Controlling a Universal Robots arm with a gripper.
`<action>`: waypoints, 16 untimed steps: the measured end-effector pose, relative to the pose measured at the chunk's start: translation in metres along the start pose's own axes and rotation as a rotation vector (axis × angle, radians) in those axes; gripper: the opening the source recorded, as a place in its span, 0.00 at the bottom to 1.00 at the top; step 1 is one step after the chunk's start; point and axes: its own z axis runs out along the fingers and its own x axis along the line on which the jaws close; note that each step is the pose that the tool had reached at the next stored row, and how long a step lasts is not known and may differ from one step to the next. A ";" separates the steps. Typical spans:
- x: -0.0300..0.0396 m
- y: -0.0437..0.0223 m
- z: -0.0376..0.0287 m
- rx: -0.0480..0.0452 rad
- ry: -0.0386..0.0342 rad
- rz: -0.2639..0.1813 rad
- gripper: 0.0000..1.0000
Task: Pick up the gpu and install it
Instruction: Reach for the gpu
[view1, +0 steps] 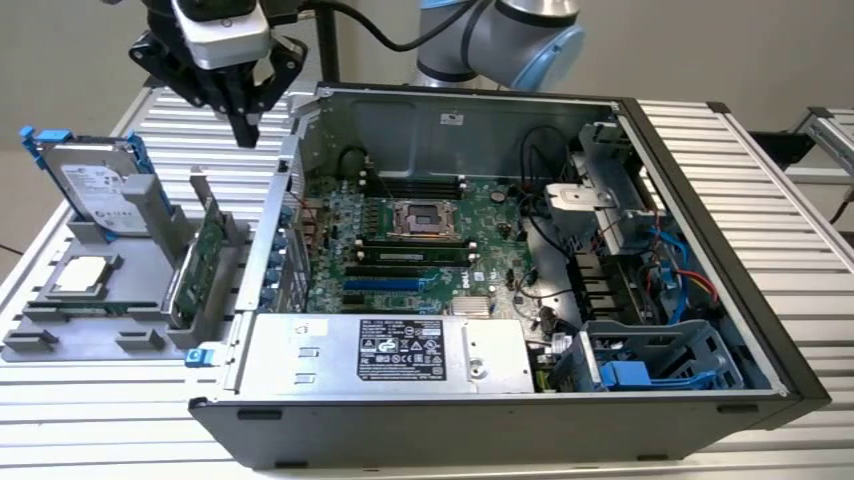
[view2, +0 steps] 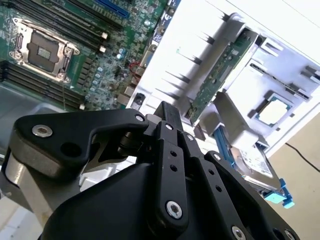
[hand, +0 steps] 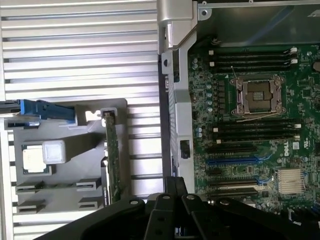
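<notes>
Black matte jointed gripper (view2: 170, 114) is seen closest, its fingers drawn together on nothing. Well beneath it, the gpu (hand: 112, 160), a thin green circuit card, is kept standing on edge in a slotted grey plastic holder (hand: 82, 150), seemingly so its top edge can be pinched, beside the open metal computer case (view1: 467, 430).

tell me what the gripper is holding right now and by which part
Nothing is held. The gripper hangs shut and empty in the air. The gpu stands on edge in the gray holder beside the computer case, untouched.
</notes>
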 end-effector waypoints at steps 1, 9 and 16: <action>0.0013 -0.0010 0.0000 -0.0002 -0.0001 0.000 0.00; 0.0117 -0.0096 -0.0007 -0.0013 0.0001 -0.001 0.00; 0.0246 -0.0155 -0.0013 -0.0018 0.0002 -0.001 0.00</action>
